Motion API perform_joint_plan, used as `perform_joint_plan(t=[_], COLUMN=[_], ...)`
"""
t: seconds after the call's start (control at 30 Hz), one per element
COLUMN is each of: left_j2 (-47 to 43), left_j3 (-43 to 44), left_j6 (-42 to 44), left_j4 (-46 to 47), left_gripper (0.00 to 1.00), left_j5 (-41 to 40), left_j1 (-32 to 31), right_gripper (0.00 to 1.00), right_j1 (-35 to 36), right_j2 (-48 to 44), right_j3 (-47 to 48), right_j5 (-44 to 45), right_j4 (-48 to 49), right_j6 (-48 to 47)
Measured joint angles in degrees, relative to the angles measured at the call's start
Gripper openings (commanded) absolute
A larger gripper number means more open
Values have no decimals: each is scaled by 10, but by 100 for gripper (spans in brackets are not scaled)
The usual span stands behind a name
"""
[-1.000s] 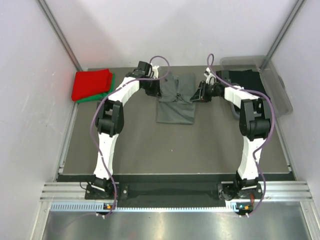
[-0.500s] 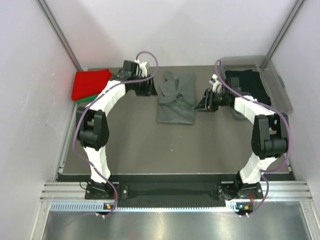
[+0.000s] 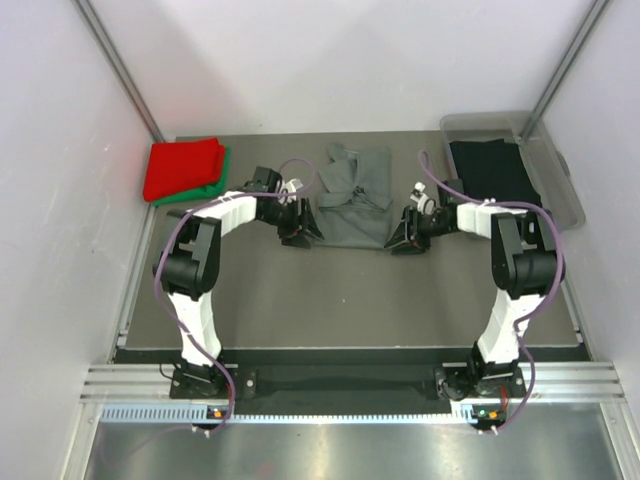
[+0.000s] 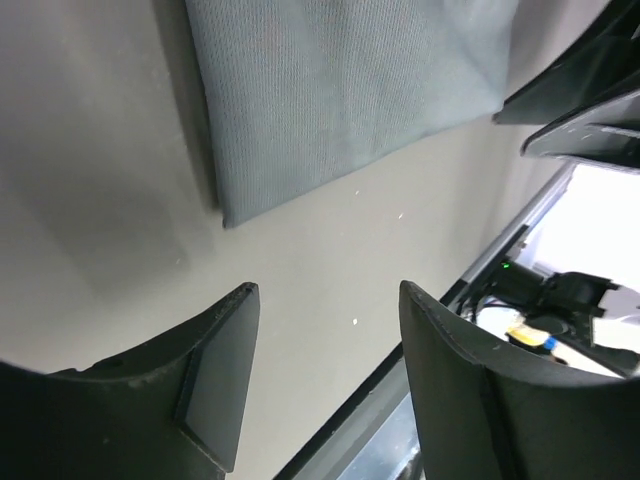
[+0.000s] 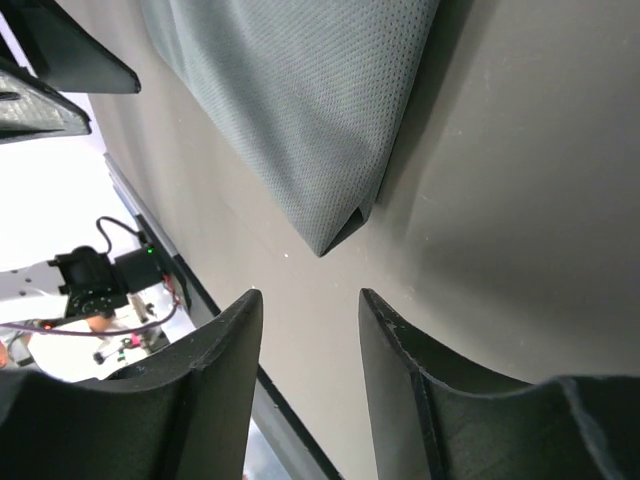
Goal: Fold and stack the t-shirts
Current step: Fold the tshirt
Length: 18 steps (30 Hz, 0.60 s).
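Grey surface (image 3: 330, 300): dark grey t-shirt (image 3: 352, 200) runs far-to-near; left hand (image 3: 300, 230) and right hand (image 3: 403, 237) flank its near corners, both apart, empty.

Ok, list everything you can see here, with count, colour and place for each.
dark grey t-shirt: 1, dark grey, far middle, between the grippers
red t-shirt: 1, bright red, folded, far left corner
green t-shirt: 1, green, under the red one
black t-shirt: 1, black, inside the tub
clear plastic tub: 1, clear, far right corner
table: 1, dark grey
left gripper: 1, black, open, beside grey shirt's near left corner
right gripper: 1, black, open, beside its near right corner
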Motion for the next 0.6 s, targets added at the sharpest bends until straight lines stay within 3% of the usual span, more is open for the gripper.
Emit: perform_joint_plan(t=[0.6], left_j2=[85], left_j3=[48], left_j6=[-26], left_j4=[15], left_gripper=[53], left_j5=[27], left_j1=[0], right_gripper=[44], right_j1=[11], right_j2=[65], right_j3=[34], right_j5=[-14], right_j4=[49], right_j6=[44])
